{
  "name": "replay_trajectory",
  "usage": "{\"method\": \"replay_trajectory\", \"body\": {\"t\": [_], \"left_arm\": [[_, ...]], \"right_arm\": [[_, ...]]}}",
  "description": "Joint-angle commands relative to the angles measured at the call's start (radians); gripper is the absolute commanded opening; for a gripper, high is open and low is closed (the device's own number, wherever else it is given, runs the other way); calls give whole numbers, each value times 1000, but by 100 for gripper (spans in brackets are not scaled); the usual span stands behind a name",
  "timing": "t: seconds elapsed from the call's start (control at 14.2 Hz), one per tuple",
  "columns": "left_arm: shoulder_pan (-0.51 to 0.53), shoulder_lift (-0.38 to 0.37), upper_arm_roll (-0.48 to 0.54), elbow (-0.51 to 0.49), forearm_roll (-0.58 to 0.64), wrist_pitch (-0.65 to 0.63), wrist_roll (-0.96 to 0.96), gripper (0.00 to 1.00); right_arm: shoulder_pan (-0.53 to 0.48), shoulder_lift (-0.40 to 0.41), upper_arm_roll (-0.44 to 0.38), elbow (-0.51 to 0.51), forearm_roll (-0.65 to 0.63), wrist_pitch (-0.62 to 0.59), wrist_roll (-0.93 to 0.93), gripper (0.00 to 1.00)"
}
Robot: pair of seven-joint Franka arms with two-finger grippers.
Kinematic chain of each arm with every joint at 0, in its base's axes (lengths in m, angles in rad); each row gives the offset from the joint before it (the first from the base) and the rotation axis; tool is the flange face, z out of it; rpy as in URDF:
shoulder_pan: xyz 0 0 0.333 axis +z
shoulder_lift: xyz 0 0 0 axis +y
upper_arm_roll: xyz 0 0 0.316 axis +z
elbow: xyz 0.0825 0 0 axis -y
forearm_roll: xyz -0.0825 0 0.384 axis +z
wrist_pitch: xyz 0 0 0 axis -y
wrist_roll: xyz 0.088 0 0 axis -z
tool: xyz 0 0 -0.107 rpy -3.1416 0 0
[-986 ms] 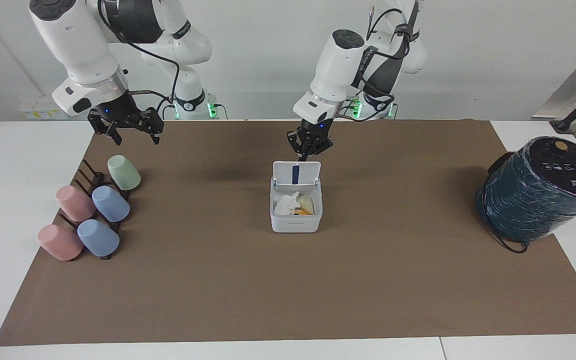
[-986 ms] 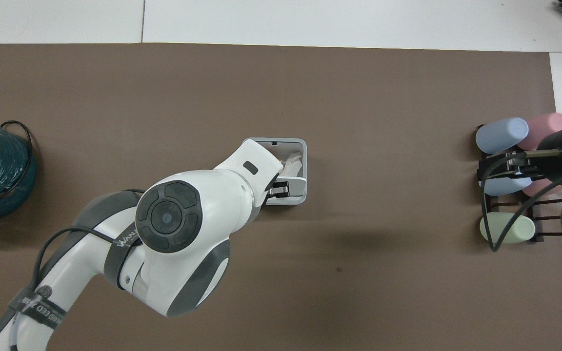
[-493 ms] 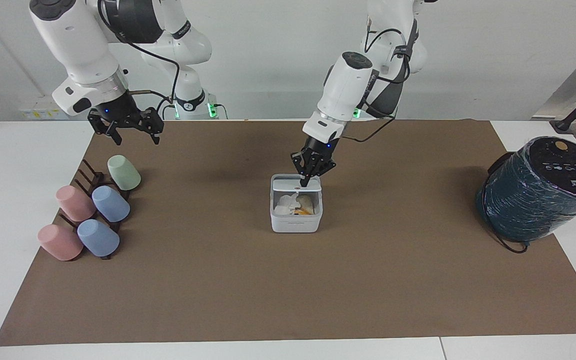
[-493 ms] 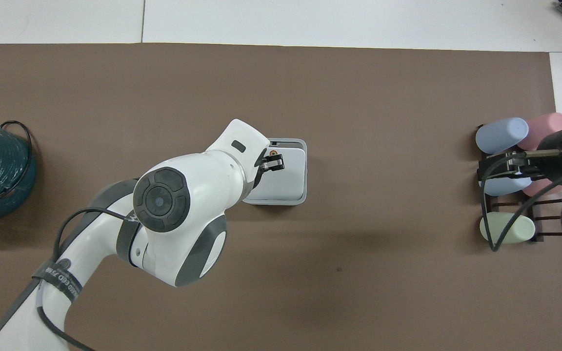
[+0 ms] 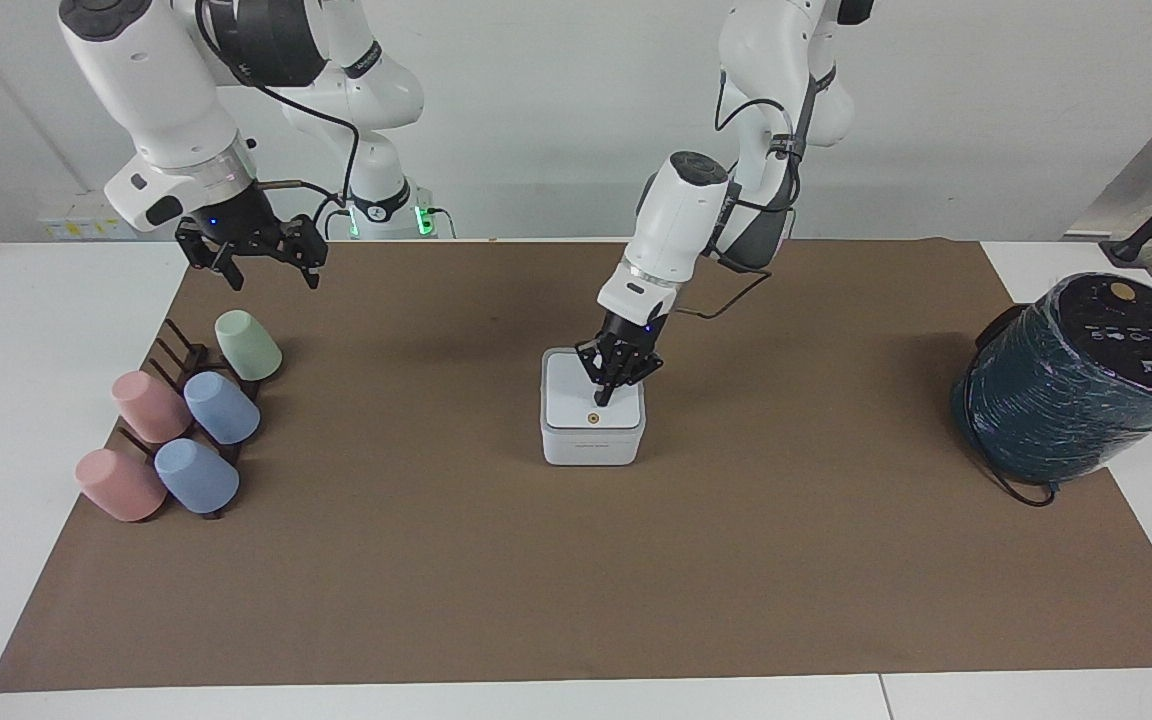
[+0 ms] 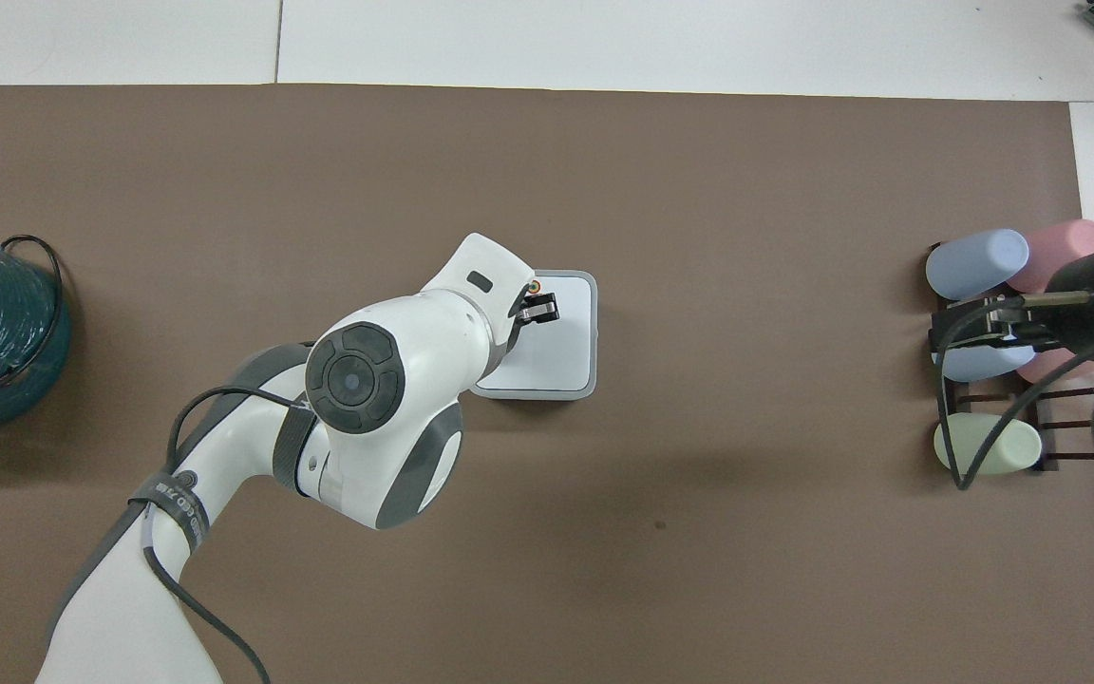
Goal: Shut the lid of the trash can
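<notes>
Lid point(image 5: 591, 400) swung from upright to flat on the trash can point(image 5: 592, 447), frame centre of the tabletop. Left end effector point(image 5: 604, 396) clenched, tips pressing the lid by its orange dot. Light, stiff hinged plastic: push the top, no grip needed. Right end effector point(image 5: 254, 255) released, waiting upper left.

Brown mat point(image 5: 576, 580) beneath both grippers, five pastel cups point(image 5: 198, 430) on a dark rack point(image 5: 176, 350) below the right gripper point(image 5: 254, 262), dark teal cylinder point(image 5: 1076, 380) well apart from the left gripper point(image 5: 604, 392)

White table point(image 5: 56, 420), brown mat point(image 5: 436, 560) on it, under everything.
</notes>
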Motion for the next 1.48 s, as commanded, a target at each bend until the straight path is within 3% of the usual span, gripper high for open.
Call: {"method": "replay_trajectory", "body": {"t": [0.0,0.42,0.77,1.06,1.2,1.41], "left_arm": [[-1,41,-1,1,-17,39,5,0],[0,85,-1,41,-17,21,5,0],[97,56,10,280,-15,-407,11,18],[238,49,10,463,-2,-756,80,23],[304,41,19,491,1,-851,184,22],[407,-34,13,488,3,-908,327,22]], "right_arm": [[-8,-20,1,-16,0,-7,-28,100],[-8,-20,1,-16,0,-7,-28,100],[-8,-20,1,-16,0,-7,-28,100],[-8,-20,1,-16,0,-7,-28,100],[-8,-20,1,-16,0,-7,-28,100],[-8,-20,1,-16,0,-7,-28,100]]}}
